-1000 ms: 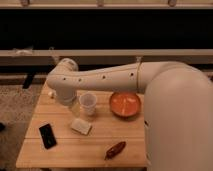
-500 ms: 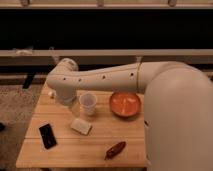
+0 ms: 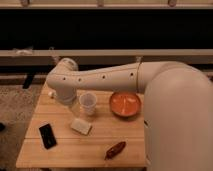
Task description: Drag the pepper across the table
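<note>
The dark red-brown pepper (image 3: 115,149) lies near the front edge of the light wooden table (image 3: 65,150), right of the middle. My white arm reaches from the right across the back of the table and bends at the back left. My gripper (image 3: 71,101) hangs below that bend, over the back left of the table and just left of a white cup. It is far from the pepper and mostly hidden by the arm.
A white cup (image 3: 88,103) stands at the back middle. An orange bowl (image 3: 125,104) sits at the back right. A pale block (image 3: 81,126) lies mid-table and a black phone (image 3: 47,135) at the front left. A dark shelf runs behind the table.
</note>
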You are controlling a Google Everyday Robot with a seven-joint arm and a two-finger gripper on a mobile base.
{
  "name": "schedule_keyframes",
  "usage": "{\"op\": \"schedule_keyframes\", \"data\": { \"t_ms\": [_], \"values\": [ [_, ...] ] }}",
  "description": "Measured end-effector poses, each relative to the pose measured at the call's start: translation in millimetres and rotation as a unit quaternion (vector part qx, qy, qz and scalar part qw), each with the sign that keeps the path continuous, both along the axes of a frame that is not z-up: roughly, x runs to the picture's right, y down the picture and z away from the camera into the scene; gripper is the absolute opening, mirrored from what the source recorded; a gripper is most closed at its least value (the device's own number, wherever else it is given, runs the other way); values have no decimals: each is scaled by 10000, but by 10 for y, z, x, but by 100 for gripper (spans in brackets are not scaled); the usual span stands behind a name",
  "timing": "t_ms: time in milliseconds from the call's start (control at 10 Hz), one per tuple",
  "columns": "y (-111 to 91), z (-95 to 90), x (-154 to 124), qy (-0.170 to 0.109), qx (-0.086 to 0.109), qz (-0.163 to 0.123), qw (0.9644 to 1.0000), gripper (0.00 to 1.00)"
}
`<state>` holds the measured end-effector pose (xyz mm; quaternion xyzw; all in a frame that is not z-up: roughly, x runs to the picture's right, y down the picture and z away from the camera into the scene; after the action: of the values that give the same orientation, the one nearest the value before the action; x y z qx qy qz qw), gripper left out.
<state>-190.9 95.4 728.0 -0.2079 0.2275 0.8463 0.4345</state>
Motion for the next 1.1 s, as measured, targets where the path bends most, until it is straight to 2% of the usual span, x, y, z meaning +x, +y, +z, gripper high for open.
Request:
{"op": "schedule_keyframes", "data": {
  "t_ms": [300,500,1100],
  "values": [
    [153,100,250,246,-106,73,9996,80],
    [371,86,407,404,-180,216,9988,80],
    [815,-13,866,650,-291,589,9957,80]
  ]
}}
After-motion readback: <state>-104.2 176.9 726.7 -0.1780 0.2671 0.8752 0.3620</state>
